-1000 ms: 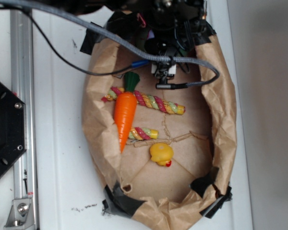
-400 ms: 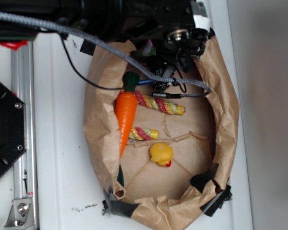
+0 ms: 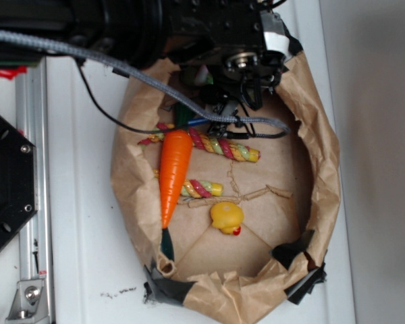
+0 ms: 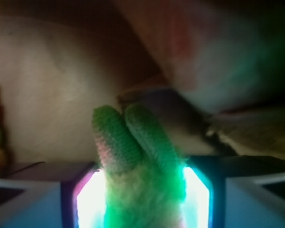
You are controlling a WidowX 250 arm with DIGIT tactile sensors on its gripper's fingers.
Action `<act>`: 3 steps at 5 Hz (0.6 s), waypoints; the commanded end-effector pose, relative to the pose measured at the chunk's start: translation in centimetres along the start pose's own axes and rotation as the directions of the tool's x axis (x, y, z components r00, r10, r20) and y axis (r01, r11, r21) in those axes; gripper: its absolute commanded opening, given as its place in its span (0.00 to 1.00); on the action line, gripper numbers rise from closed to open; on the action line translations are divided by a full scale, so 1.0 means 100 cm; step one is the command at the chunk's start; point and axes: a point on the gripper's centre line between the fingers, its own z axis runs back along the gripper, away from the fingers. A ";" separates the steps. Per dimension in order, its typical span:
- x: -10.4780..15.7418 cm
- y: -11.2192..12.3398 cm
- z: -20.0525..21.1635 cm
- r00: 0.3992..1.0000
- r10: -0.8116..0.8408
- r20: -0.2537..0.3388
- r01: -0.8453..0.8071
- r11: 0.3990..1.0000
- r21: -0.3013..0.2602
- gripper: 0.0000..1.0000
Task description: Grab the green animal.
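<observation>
White tabletop (image 3: 88, 256) fills the exterior view, with a metal rail (image 3: 28, 169) running down its left side and a black plate (image 3: 3, 182) at the left edge. On the table sits a wide brown paper bag (image 3: 320, 182), its rolled-down walls patched with black tape (image 3: 165, 287) along the near edge and forming a shallow basin. The black robot arm (image 3: 189, 27) reaches in from the top, and a grey braided cable (image 3: 121, 67) and thinner black wires loop down over the far end of the bag. The gripper (image 4: 142, 190) is at that far end, under the arm; in the wrist view its two fingers (image 4: 33, 199) stand close on either side of the green animal (image 4: 137, 156) and press against its fuzzy lime body, so the toy is clamped between them with two stubby knitted limbs sticking out ahead over the paper floor. In the exterior view only a sliver of pale green and pink shows beneath the arm. Lying on the bag's floor are an orange carrot (image 3: 173, 172) with a dark green top, its length along the left wall, two twisted pink-and-yellow ropes (image 3: 223, 147) that pass under or beside it, and a yellow duck (image 3: 226, 217) nearer the middle, apart from the carrot.
</observation>
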 end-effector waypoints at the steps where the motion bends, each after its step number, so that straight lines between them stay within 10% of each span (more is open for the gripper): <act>1: 0.025 -0.040 0.085 0.981 -0.007 0.192 0.032 0.991 -0.127 0.00; 3: 0.028 -0.072 0.145 0.972 0.001 0.236 0.030 0.991 -0.127 0.00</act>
